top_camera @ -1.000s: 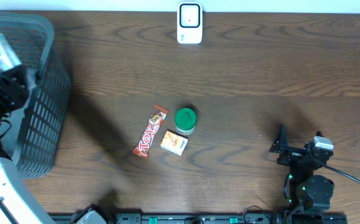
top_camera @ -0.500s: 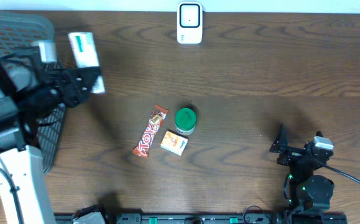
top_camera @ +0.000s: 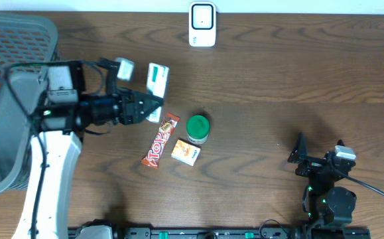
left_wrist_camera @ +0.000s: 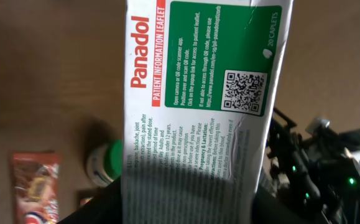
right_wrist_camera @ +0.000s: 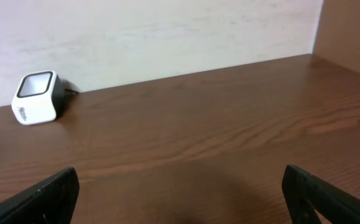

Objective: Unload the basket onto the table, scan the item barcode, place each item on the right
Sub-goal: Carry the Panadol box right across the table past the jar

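Observation:
A white and green Panadol box (top_camera: 157,80) hangs above the table left of centre, and my left gripper (top_camera: 148,106) is shut on its lower end. In the left wrist view the box (left_wrist_camera: 192,106) fills the middle, showing small print and a QR code; the black fingers (left_wrist_camera: 99,208) clamp its bottom edge. No barcode shows on this face. The white scanner (top_camera: 202,24) stands at the table's far edge, also seen as the scanner (right_wrist_camera: 35,96) in the right wrist view. My right gripper (top_camera: 318,154) rests open at the near right, nothing between its fingers (right_wrist_camera: 43,196).
A grey mesh basket (top_camera: 16,79) stands at the far left. Below the held box lie a red Top chocolate bar (top_camera: 160,139), a green-lidded jar (top_camera: 197,128) and a small orange box (top_camera: 186,153).
The left arm has swung right from over the basket to the table's middle, carrying the Panadol box with it. The right arm has not moved.

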### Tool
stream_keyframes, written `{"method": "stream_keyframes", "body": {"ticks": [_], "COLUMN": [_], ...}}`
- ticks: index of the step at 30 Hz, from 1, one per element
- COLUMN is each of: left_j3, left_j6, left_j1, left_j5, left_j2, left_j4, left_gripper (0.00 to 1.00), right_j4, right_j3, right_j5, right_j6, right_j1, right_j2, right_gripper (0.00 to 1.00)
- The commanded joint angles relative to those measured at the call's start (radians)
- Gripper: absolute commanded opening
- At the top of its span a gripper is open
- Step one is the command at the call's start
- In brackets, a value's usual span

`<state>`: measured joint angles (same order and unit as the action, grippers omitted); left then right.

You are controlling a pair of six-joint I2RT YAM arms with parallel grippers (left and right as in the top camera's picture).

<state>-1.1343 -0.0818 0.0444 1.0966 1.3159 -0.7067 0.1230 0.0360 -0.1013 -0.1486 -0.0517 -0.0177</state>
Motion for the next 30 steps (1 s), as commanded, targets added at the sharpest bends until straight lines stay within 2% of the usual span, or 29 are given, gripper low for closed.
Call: {"method": "stream_keyframes", "body": {"ticks": [1, 14, 30], "left_j3": [0.020, 0.026, 0.026], "left_j6": [-0.023, -0.046, -0.036], "left_j1": [-0.053, -0.356, -0.592], "left_j5": [0.014, 0.013, 0.014], "left_j2": [0.032, 0.166, 0.359], "left_j4": [0.000, 0.016, 0.115], "left_gripper": [0.50, 0.51, 0.51], "right_j4": [0.001, 0.001, 0.001], "right_j3": [-0.004, -0.004, -0.004], "right_j5": [0.002, 0.002, 0.002], "right_j6": [0.008, 0.008, 0.008], "right_j1": [-0.001, -0.001, -0.001], "right_j2": [0.003, 0.003, 0.003], "right_gripper": [0.99, 0.99, 0.99]}}
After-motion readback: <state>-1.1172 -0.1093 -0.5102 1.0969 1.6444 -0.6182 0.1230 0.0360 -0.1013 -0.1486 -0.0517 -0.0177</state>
